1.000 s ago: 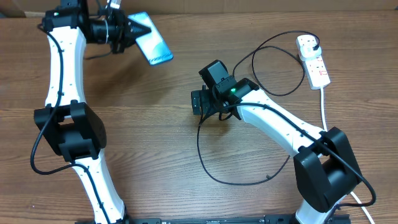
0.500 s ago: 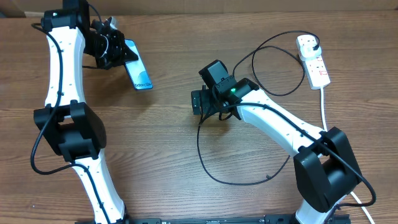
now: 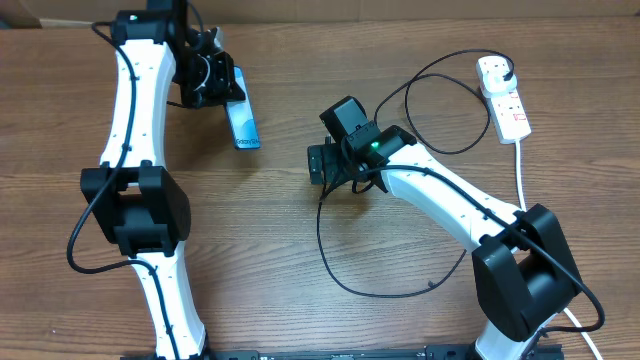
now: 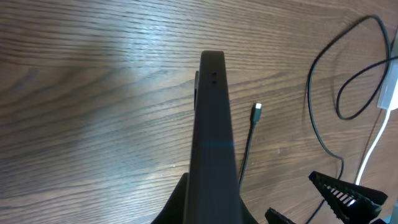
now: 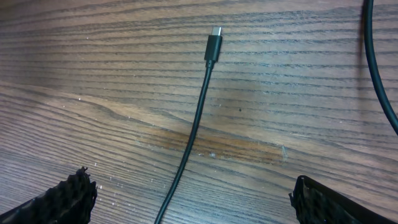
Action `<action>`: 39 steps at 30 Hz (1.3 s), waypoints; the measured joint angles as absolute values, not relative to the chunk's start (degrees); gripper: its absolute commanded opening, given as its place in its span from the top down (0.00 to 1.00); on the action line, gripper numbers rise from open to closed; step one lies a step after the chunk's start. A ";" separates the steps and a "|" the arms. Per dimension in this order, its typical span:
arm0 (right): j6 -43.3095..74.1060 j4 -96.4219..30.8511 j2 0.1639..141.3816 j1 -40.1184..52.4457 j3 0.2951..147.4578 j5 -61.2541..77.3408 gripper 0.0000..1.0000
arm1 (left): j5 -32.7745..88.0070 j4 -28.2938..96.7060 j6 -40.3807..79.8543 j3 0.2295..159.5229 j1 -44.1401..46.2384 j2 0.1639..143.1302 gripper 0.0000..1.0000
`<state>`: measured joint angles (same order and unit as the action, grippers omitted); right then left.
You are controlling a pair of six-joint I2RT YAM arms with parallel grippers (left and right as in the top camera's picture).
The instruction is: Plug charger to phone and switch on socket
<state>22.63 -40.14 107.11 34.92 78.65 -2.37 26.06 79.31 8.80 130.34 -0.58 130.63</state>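
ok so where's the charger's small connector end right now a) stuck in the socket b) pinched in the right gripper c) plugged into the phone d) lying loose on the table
d: the connector lies bare on the table, ahead of the open right gripper, and apart from the phone that the left gripper holds.

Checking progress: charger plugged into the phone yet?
No. The charger connector lies loose, apart from the phone held by the left gripper.
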 measured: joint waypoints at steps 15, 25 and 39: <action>22.63 -40.14 107.11 34.92 78.65 -2.37 0.00 | 25.82 79.09 8.80 130.34 0.78 130.63 0.96; 22.61 -40.16 107.11 34.92 78.65 -2.37 0.00 | 25.82 79.09 8.78 130.34 0.78 130.63 0.96; 22.59 -40.14 107.11 34.92 78.65 -2.37 0.00 | 23.27 78.98 8.78 130.34 0.78 130.63 0.96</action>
